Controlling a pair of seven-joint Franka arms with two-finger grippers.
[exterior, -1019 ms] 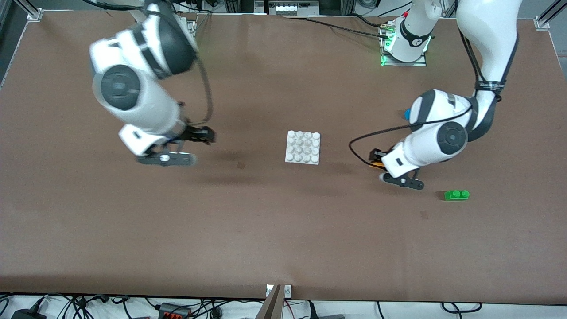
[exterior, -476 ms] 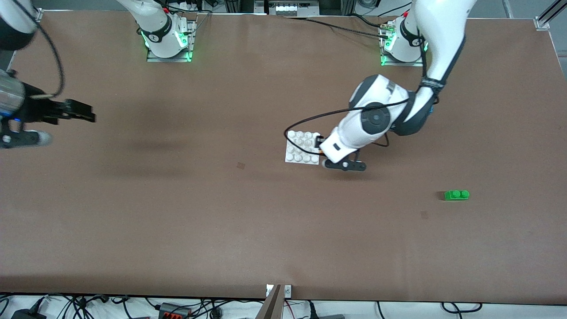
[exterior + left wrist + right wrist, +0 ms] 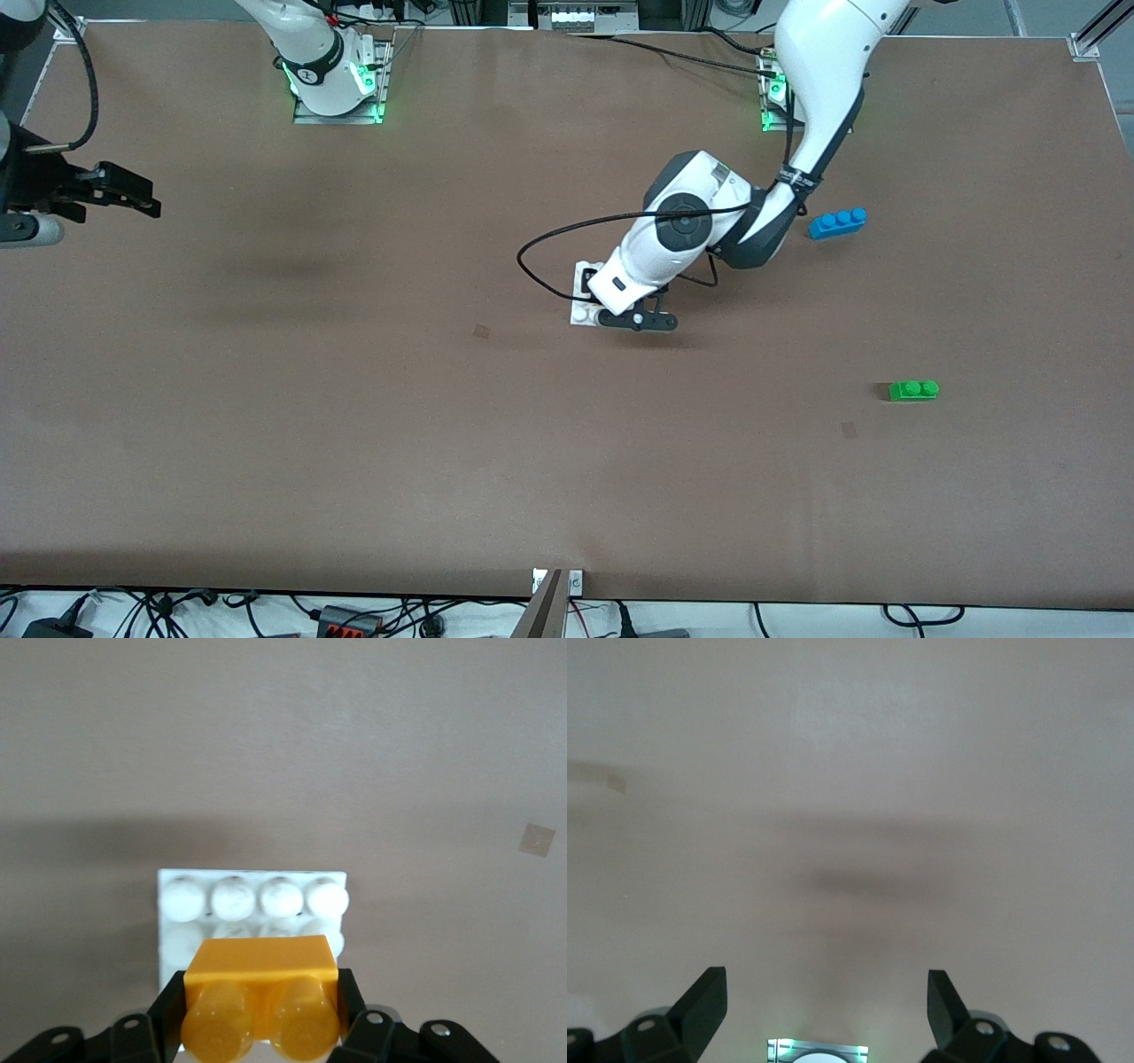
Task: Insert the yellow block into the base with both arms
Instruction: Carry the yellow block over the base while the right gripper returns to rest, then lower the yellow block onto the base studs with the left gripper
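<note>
The left gripper (image 3: pixel 261 1028) pinches the yellow block (image 3: pixel 261 997) and hangs over the base (image 3: pixel 252 904), which sits mid-worktop (image 3: pixel 354 425). To seat it well, I'd square the block's long edge with a stud row, come straight down and press evenly. The blue brick (image 3: pixel 837 222) lies at about two o'clock from the base, the green brick (image 3: pixel 913 390) at about four. The right gripper (image 3: pixel 827 1001) waits, jaws wide, over the right arm's end. A second ago it hovered nearer the base, while the left gripper was short of it, near the green brick.
</note>
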